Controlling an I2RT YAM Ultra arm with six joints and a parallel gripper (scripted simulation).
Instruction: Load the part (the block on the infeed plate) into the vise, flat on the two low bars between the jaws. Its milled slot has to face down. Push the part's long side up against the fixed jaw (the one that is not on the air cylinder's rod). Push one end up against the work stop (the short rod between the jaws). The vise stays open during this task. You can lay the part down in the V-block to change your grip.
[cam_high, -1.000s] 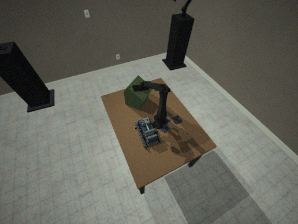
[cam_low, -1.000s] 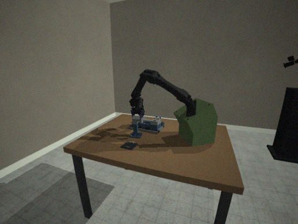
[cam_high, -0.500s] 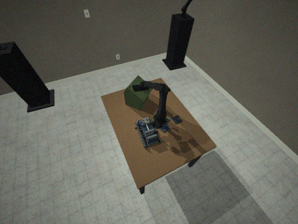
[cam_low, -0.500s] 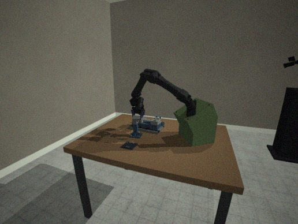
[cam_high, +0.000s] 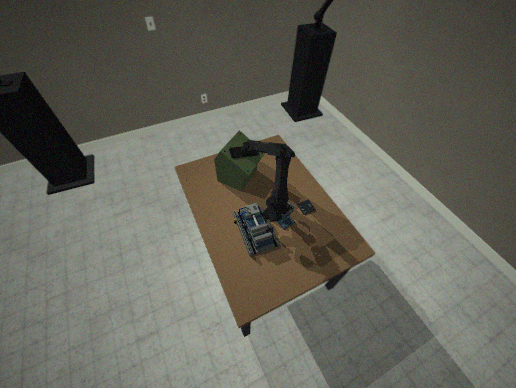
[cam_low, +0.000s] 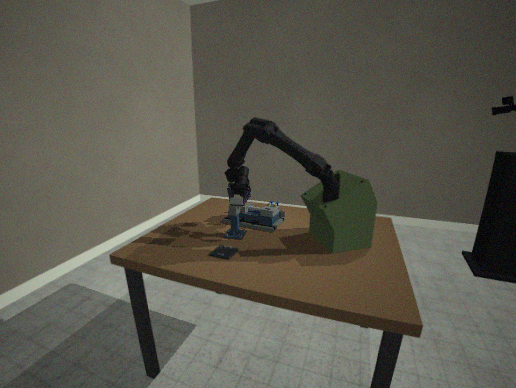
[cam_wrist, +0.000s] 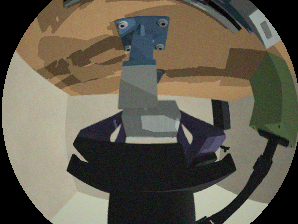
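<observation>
Gripper (cam_wrist: 150, 137), wrist view: fingers clenched on the grey part (cam_wrist: 141, 106), a smooth block with a stepped outline, long axis running away from the camera toward the blue V-block (cam_wrist: 141, 38) beneath its far end. The V-block's flat base shows four small screw heads. Whether part and V-block touch cannot be told; which way the milled slot faces cannot be told. No writing legible.

Exterior view: gripper (cam_low: 236, 199) points straight down, holding the part (cam_low: 234, 210) upright, long axis vertical, above the V-block (cam_low: 234, 231) near the middle of the brown, matte table (cam_low: 320, 295). Just behind stands the blue-grey vise (cam_low: 259, 217). A small dark infeed plate (cam_low: 223, 252) lies nearer the front edge. The faceted green base housing (cam_low: 345, 215) sits toward the right edge.

Top view: arm (cam_high: 278, 175) hides the part; vise (cam_high: 256, 231) at tabletop centre, infeed plate (cam_high: 306, 206) beside the right edge
</observation>
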